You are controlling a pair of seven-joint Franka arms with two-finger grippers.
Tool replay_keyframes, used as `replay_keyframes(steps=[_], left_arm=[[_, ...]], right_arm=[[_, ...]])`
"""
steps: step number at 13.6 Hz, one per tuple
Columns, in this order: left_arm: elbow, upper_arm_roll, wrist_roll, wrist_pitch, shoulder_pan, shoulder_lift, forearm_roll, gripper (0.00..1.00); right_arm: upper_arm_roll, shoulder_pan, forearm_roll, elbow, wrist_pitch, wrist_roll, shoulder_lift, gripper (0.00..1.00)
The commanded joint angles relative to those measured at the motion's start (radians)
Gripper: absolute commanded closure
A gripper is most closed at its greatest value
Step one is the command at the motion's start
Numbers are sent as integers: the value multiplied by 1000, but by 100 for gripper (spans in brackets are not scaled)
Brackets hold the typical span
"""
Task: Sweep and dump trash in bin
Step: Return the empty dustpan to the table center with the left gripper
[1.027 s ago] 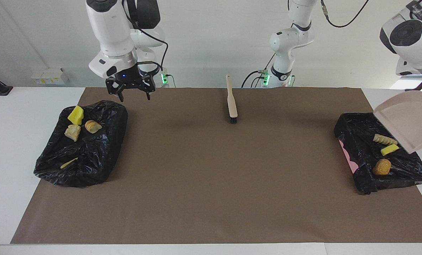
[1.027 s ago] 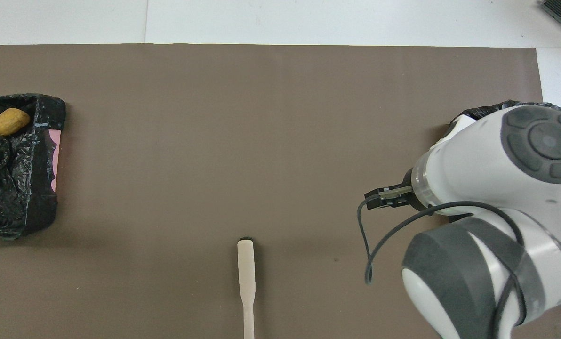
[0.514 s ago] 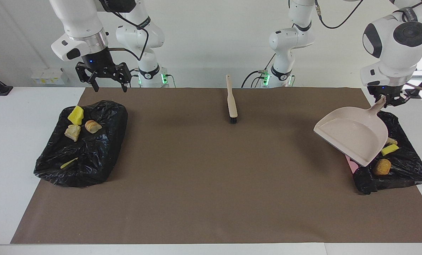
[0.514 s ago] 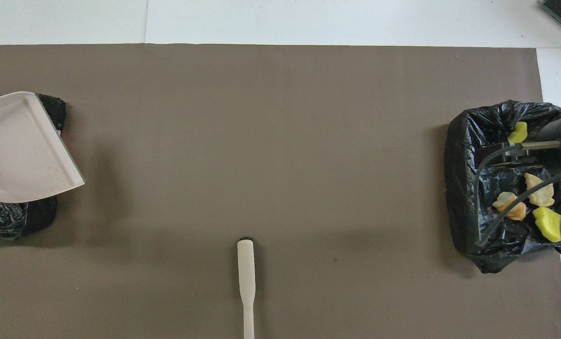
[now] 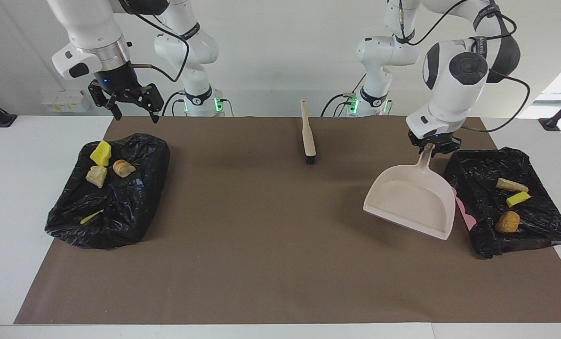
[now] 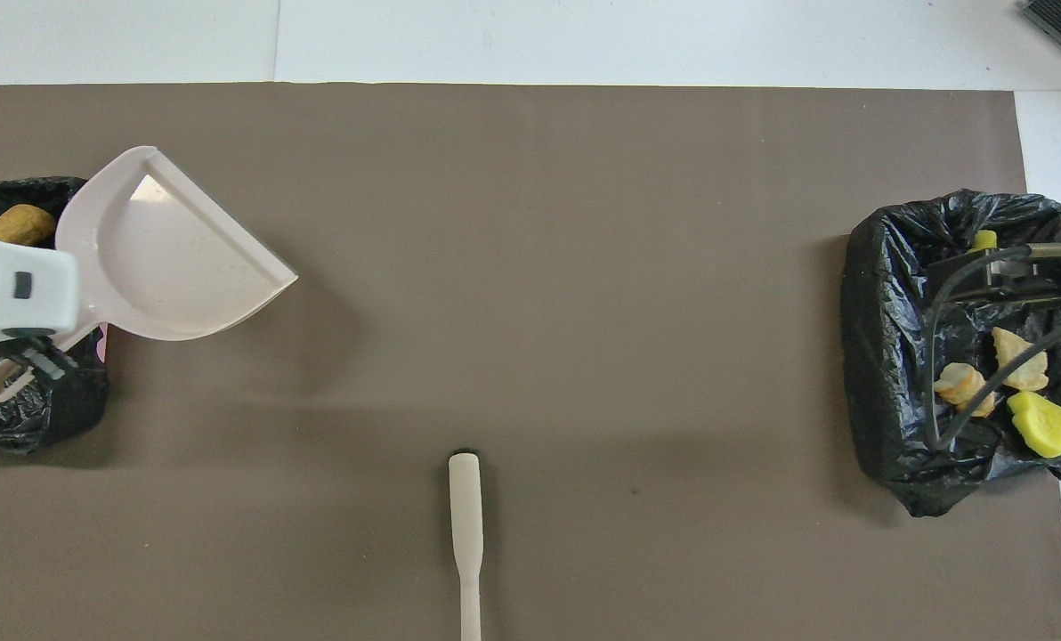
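Observation:
My left gripper [image 5: 430, 149] is shut on the handle of the pale pink dustpan [image 5: 410, 200] [image 6: 170, 258]. The pan hangs tilted and empty, low over the mat, beside the black-bagged bin [image 5: 539, 230] [image 6: 41, 418] at the left arm's end. In that bin lie three pieces of trash: tan [image 5: 511, 185], yellow-green [image 5: 517, 199] and orange-brown [image 5: 507, 221]. The other black-bagged bin [image 5: 134, 207] [image 6: 878, 356] holds several trash chunks, among them a yellow one [image 5: 100, 153] [image 6: 1038, 423]. Over this bin my right gripper [image 5: 137, 115] hangs open and empty.
A hand brush [image 5: 307, 134] [image 6: 465, 534] with a pale handle lies on the brown mat [image 5: 261, 235] midway between the arms, close to the robots. White table [image 5: 12, 188] borders the mat at both ends.
My left arm has swung the dustpan off the bin at its end and lowered it toward the mat's middle. My right gripper has risen and drifted toward its end of the table.

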Motion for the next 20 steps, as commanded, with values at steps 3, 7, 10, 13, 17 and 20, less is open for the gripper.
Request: replay_keyframes(steps=[3,7,10,13,17,20], left_arm=[[114,20,-282,12,-144,103,-125,100],[201,20,-541,139,-261,262,-196,100],[205,20,-603,179,-313,316,-222,100],[199,22,-626,233,-348,342,-233,100],[190,20,-651,260,-355,345,-259,100],[144,20,-704,287,-374,347,-260,100]], right_arm=[[11,-9,6,-30,-9,7,-31,0],[10,-14,5,-30,-9,7,-31,0],[10,-14,5,-30,-9,7,-31,0],[10,-14,5,-30,-9,7,-31,0],[10,-14,5,-30,-7,7,-31,0],[10,-14,5,-30,-9,7,-31,0]])
